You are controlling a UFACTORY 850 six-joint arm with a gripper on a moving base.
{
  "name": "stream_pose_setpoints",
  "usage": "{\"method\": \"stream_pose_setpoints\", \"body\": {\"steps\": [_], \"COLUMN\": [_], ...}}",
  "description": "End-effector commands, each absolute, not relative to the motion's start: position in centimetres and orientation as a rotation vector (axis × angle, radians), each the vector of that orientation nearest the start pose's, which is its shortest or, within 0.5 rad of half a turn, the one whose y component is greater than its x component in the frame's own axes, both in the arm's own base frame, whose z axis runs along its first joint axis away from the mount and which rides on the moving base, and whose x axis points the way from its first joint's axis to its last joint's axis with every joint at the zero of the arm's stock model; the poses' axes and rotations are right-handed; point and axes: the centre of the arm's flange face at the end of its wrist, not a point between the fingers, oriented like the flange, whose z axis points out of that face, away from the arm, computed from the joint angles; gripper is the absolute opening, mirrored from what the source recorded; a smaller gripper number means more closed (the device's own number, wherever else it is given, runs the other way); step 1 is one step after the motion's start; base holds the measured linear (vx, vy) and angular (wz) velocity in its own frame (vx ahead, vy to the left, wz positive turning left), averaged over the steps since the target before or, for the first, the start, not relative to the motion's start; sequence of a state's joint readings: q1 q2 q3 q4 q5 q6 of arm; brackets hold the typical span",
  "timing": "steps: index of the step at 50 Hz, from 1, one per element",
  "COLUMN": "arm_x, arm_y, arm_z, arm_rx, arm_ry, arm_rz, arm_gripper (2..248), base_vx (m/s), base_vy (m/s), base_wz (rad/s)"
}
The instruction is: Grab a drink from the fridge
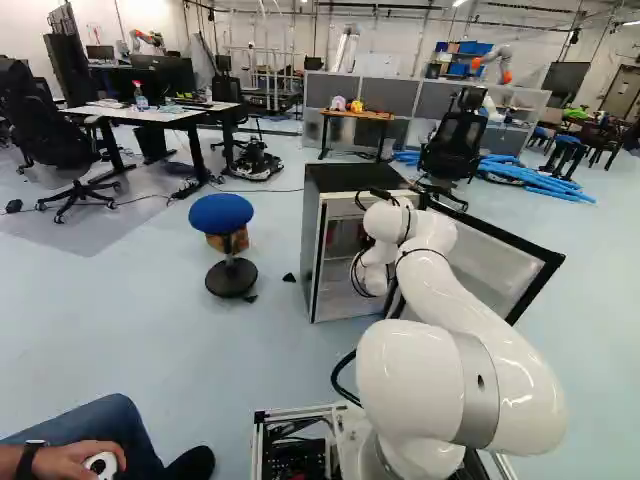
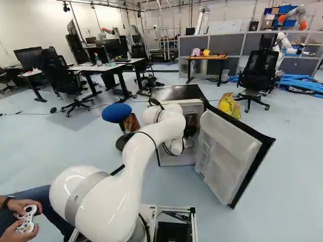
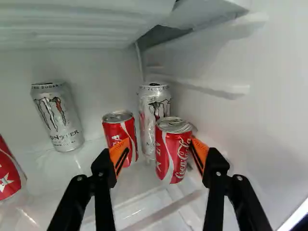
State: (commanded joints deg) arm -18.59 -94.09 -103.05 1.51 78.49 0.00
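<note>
The fridge stands with its door swung wide, and my arm reaches into it; the gripper is hidden in both base views. In the wrist view my gripper is open inside. A red can stands upright between its fingers, close to one orange pad; whether they touch I cannot tell. The other finger partly covers a second red can. Behind these two is a silver can, partly hidden. Another silver can and a partly visible red can stand off to one side.
A fridge shelf hangs above the cans, and the side wall rises beside the gripper. A blue stool is near the fridge; a yellow bag stands behind the door. A seated person's hand holds a controller near the base.
</note>
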Motion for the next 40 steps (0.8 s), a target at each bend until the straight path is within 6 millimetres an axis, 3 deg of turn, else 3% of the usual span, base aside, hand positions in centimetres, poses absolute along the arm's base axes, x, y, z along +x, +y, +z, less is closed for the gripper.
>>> {"method": "stream_pose_setpoints", "body": {"steps": [40], "arm_x": [66.56], "arm_y": [-22.29], "arm_z": [-7.02], "arm_rx": [-2.394], "arm_ry": [0.424], "arm_rz": [-2.348], "arm_gripper": [182], "base_vx": [0.000], "base_vy": [0.000], "base_wz": [0.000]}}
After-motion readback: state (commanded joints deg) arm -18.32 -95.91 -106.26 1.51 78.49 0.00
